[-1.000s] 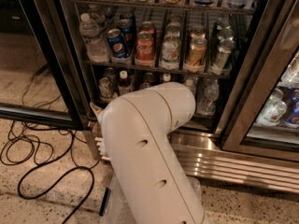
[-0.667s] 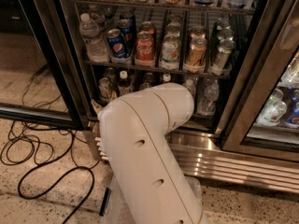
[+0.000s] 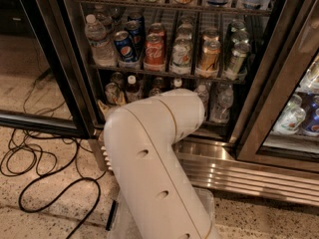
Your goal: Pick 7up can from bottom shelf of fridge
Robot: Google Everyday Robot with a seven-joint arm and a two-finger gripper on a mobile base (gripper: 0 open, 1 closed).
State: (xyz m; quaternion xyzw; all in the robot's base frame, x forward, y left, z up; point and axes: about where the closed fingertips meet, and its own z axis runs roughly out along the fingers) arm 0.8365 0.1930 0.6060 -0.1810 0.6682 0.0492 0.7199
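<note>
Little has shifted since 1 s ago: the bulky white robot arm (image 3: 149, 168), still bent, has edged slightly left, and the cans and bottles are unchanged.

Arm: its elbow rises from the near floor and turns toward the tall black-framed glass-door fridge (image 3: 259, 98), covering the middle of the lowest dark wire rack, the bottom shelf (image 3: 218, 128).

Gripper: hidden behind that elbow except for its fingertips just to the left, at bottom-shelf level. It is part open; we cannot tell whether it is gripping anything.

Small silvery 7up can (image 3: 112, 92): upright at the left end of the bottom shelf, just left of a dark bottle (image 3: 132, 87) with a white cap. Label too dim to read.

1 rack up: blue Pepsi can (image 3: 124, 46), with the red Coca-Cola can (image 3: 154, 51) just to its right.

Right end of the bottom shelf: clear water bottle (image 3: 222, 102).

Below the door: slatted steel grille (image 3: 249, 176).

Near left: black cables (image 3: 35, 158) looped on the speckled floor (image 3: 279, 218).
</note>
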